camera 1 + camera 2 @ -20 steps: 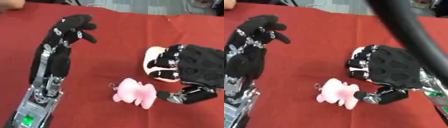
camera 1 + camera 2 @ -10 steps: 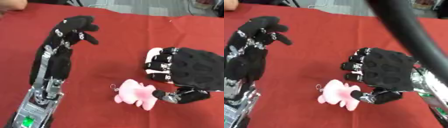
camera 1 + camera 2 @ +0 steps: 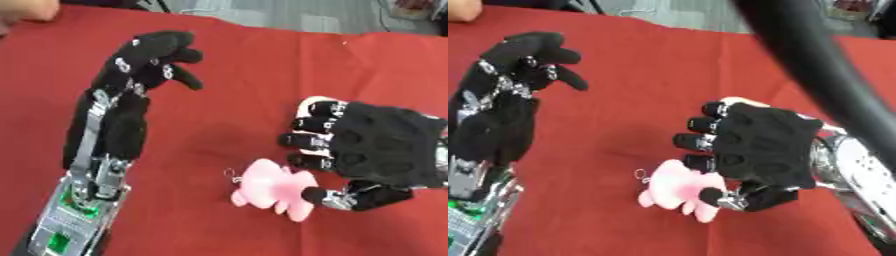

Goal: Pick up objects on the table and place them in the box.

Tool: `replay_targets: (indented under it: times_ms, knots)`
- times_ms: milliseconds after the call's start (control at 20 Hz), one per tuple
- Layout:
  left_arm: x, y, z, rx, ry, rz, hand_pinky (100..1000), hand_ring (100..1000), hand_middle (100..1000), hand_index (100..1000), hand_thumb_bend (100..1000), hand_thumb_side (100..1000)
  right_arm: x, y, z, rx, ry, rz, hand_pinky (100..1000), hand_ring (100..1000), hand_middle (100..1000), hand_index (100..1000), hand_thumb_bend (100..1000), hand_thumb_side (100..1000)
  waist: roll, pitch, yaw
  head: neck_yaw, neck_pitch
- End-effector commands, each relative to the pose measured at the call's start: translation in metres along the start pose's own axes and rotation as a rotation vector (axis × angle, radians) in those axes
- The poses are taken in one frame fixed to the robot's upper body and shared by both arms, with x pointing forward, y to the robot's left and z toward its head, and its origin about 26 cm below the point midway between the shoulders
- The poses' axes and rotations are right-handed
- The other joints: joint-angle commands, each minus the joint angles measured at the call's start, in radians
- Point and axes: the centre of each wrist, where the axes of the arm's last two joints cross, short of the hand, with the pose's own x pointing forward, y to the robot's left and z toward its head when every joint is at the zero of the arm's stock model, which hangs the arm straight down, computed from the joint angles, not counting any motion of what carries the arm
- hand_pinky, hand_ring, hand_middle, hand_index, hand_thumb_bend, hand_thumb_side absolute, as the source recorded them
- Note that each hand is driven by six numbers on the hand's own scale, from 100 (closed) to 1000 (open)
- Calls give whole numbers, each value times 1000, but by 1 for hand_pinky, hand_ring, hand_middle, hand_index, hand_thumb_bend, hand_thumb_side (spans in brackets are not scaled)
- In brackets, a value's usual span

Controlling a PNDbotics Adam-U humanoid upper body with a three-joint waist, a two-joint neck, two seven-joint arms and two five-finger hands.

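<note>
At five o'clock on the red cloth (image 3: 236, 85), the pink plush toy (image 3: 273, 189) looks soft and light, best pinched mid-body; right hand (image 3: 376, 150) curled at its three o'clock edge, thumb hovering above, left hand (image 3: 153, 62) relaxed open.

Plush toy (image 3: 273, 190) near front edge of table (image 3: 245, 80), right of centre; right hand (image 3: 376, 150) on its right, hovering above; left hand (image 3: 149, 62) well apart, left side.
</note>
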Motion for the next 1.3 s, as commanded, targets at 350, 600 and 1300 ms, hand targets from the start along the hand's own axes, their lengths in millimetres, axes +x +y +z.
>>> replay_targets:
  times_ms: [350, 600, 1300]
  knots:
    - [5, -1, -9, -6, -40, 11, 555, 771, 782, 869, 100, 834, -2, -7, -1, -34, -10, 48, 581, 727, 780, 723, 372, 671, 4, -21, 5, -1, -16]
    - [5, -3, -12, -3, -50, 18, 555, 771, 782, 869, 100, 833, 0, -4, -4, -96, -16, 1, 525, 689, 776, 729, 402, 647, 8, -15, 15, -1, -20]
    - [5, -5, -17, 1, -70, 21, 554, 771, 783, 869, 100, 830, -3, 20, -14, -178, -28, -272, 354, 616, 805, 829, 461, 595, 20, -4, 32, 0, -19]
